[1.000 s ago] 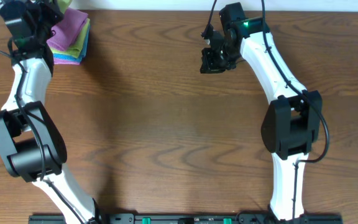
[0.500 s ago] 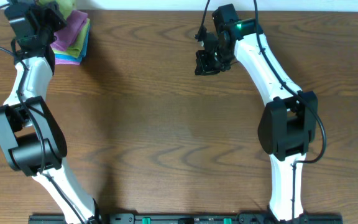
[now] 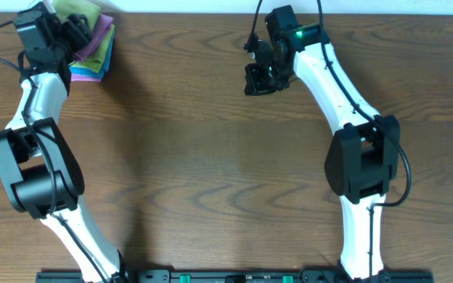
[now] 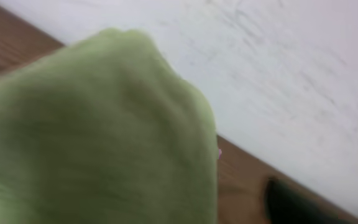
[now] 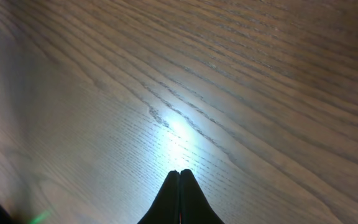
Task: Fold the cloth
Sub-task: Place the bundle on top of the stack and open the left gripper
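Note:
A stack of folded cloths lies at the table's far left corner: a green cloth (image 3: 87, 14) bunched on top, a purple one (image 3: 94, 37) under it, a blue one (image 3: 86, 73) near the bottom. My left gripper (image 3: 68, 30) is right at the green cloth. In the left wrist view the blurred green cloth (image 4: 92, 130) fills the left half, and one dark finger (image 4: 291, 200) stands far off to the right, so the jaws are open. My right gripper (image 3: 259, 79) hangs shut over bare wood, its fingertips (image 5: 179, 172) pressed together with nothing between them.
The brown wooden table (image 3: 211, 157) runs up to a white wall (image 4: 291, 74) just behind the cloth stack. Both arm bases sit along the near edge.
The left jaws have parted, and the green cloth now sits bunched on top of the stack. My right gripper has drifted a little to the left, still shut.

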